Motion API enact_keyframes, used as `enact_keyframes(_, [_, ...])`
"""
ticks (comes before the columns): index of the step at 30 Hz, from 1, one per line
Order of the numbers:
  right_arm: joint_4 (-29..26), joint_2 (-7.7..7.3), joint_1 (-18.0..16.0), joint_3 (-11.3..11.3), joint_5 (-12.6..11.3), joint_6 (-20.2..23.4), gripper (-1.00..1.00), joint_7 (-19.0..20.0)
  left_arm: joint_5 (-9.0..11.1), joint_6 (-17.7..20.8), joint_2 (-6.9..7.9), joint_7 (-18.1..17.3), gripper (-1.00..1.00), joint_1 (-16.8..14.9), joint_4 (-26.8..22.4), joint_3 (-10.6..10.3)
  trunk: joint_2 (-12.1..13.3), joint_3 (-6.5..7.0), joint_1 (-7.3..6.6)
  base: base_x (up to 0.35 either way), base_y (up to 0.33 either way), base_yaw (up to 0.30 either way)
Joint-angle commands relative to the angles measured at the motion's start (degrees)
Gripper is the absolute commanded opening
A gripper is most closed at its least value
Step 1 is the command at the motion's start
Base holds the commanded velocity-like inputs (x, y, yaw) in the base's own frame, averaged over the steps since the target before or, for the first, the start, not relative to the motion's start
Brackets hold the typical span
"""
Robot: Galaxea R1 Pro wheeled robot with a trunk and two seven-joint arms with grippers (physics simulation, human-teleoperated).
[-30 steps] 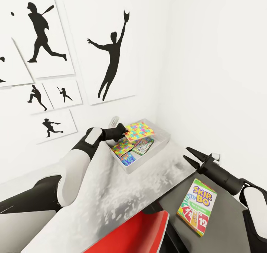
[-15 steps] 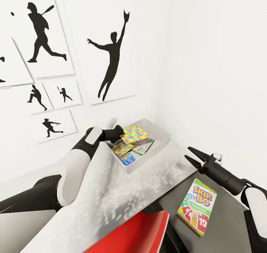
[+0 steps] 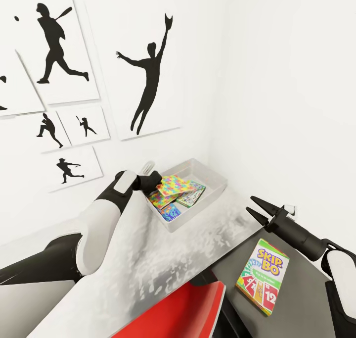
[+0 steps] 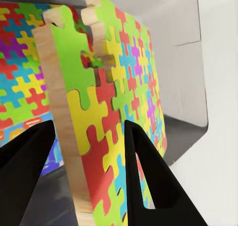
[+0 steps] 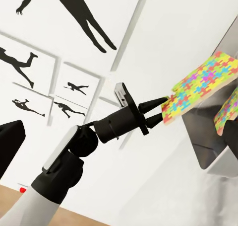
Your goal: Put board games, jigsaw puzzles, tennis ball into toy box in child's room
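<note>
Jigsaw puzzle (image 3: 174, 184), a flat square of bright interlocking pieces, has dropped lower over the last second and now tilts just above the toys already lying in the toy box (image 3: 215, 177) at centre frame. The left gripper (image 3: 154, 182), at centre left, is still clamped on the puzzle's near edge, fingers either side of it, so release looks close. That would leave the Skip-Bo box (image 3: 263, 276) at lower right, flat on the dark side unit (image 3: 301, 298), as the only loose toy in sight. Just above it the right gripper (image 3: 254, 205) hovers with its fingers parted, holding nothing.
</note>
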Motion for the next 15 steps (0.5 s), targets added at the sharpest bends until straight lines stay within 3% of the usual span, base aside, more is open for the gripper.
enact_keyframes(1, [0.00, 0.00, -0.06, -0.08, 0.42, 0.25, 1.00, 0.45, 0.69, 0.10, -0.05, 0.80, -1.00, -0.04, -0.10, 0.26, -0.12, -0.12, 0.03, 0.000, 0.000, 0.000])
enact_keyframes(11, [0.00, 0.00, -0.06, -0.09, 0.46, 0.25, 1.00, 0.45, 0.67, -0.05, -0.05, 1.25, -1.00, -0.04, -0.10, 0.26, -0.12, -0.12, 0.03, 0.000, 0.000, 0.000])
enact_keyframes(12, [0.00, 0.00, -0.06, -0.09, 0.46, 0.25, 1.00, 0.45, 0.67, -0.05, -0.05, 1.25, 1.00, -0.04, -0.10, 0.26, -0.12, -0.12, 0.03, 0.000, 0.000, 0.000])
enact_keyframes(15, [0.00, 0.00, -0.05, -0.09, 0.46, 0.25, 1.00, 0.45, 0.64, -0.03, -0.05, 1.23, 1.00, -0.04, -0.10, 0.26, -0.12, -0.12, 0.03, 0.000, 0.000, 0.000])
